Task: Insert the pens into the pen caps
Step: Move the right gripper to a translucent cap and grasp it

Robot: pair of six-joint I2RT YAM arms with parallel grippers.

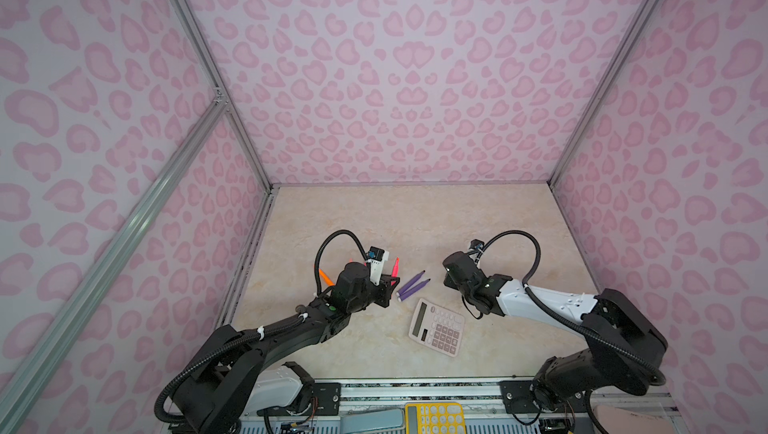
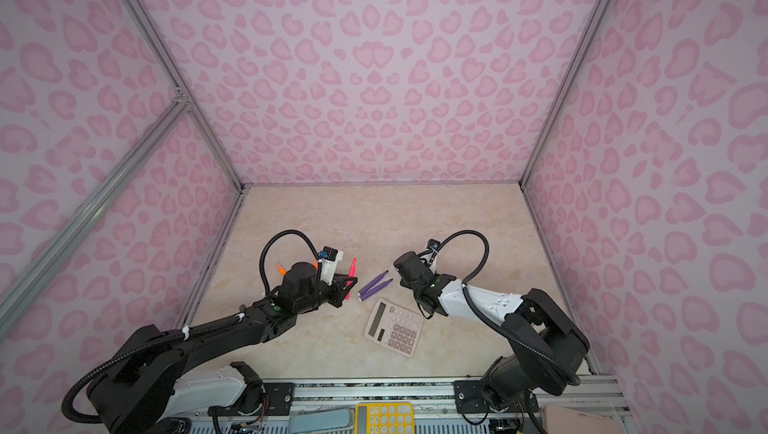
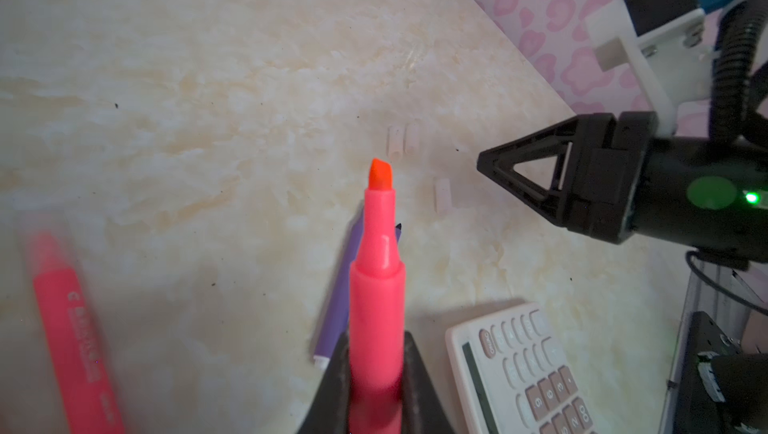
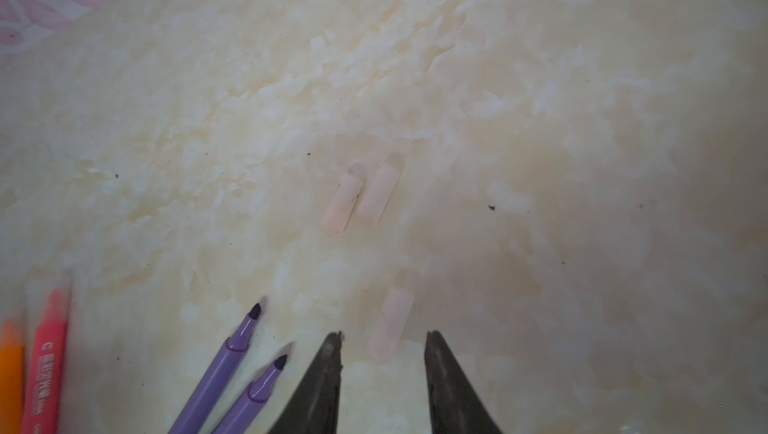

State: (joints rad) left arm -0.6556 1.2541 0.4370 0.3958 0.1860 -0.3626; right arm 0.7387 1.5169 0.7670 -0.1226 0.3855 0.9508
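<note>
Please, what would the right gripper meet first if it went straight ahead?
Probably the short clear plastic pen cap lying ahead of the right gripper, in line with its open jaws.

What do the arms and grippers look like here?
The left arm and right arm are mostly black, each with one white link. A black ribbed cable loops over each wrist; white ties bind the left one. The left gripper and right gripper have black tapering fingers, open triangles from the side. Each wrist carries a green dot.
</note>
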